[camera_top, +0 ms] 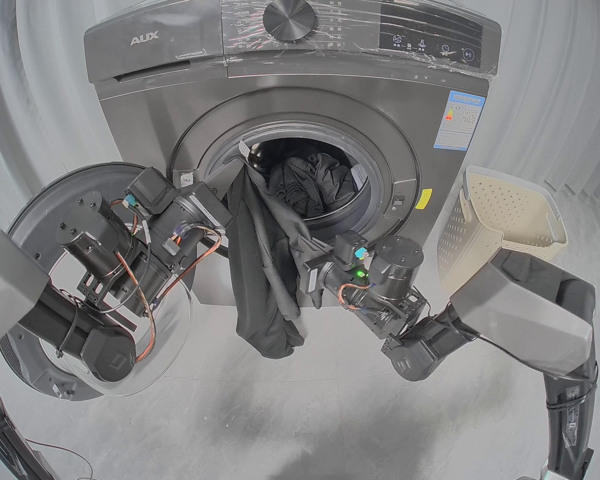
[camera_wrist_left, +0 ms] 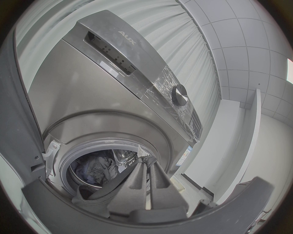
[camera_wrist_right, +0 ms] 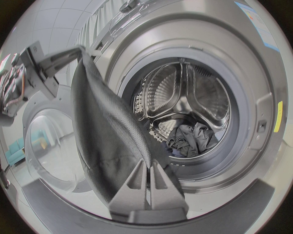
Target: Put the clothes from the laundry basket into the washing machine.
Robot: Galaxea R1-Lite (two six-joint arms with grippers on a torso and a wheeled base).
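Closest to the lens, the right gripper (camera_wrist_right: pixel 149 167) has its two grey ribbed fingers (camera_wrist_right: pixel 134 186) pressed together, pinching a fold of a black, finely knitted garment (camera_top: pixel 265 269) just in front of the lower rim of the round opening. Higher and to the robot's left, the left gripper (camera_wrist_left: pixel 148 163) is likewise clamped tight, nipping the cloth's upper edge beside a small white tag, right at the upper left rim of the opening. Between the two pinch points the garment runs as a taut slanted band across the left part of the mouth, touching the grey door seal, while its larger part hangs loose down the front panel below the opening, its lowest end apart from the pale floor (camera_top: pixel 325 412). It lies outside the drum. Behind it stands the silver-grey front-loading washing machine (camera_top: pixel 156 119), its top panel wrapped in clear film around a dark round dial (camera_top: pixel 289 19). Inside the steel drum a crumpled heap of dark clothes (camera_wrist_right: pixel 192 138) rests at the bottom. Its round glass door (camera_top: pixel 34 209) is swung fully open to the robot's left, behind the left arm. A cream perforated plastic laundry basket (camera_top: pixel 500 212) sits tilted just beside the machine's right side, behind the right arm. Pale pleated curtains (camera_top: pixel 550 94) hang behind everything.
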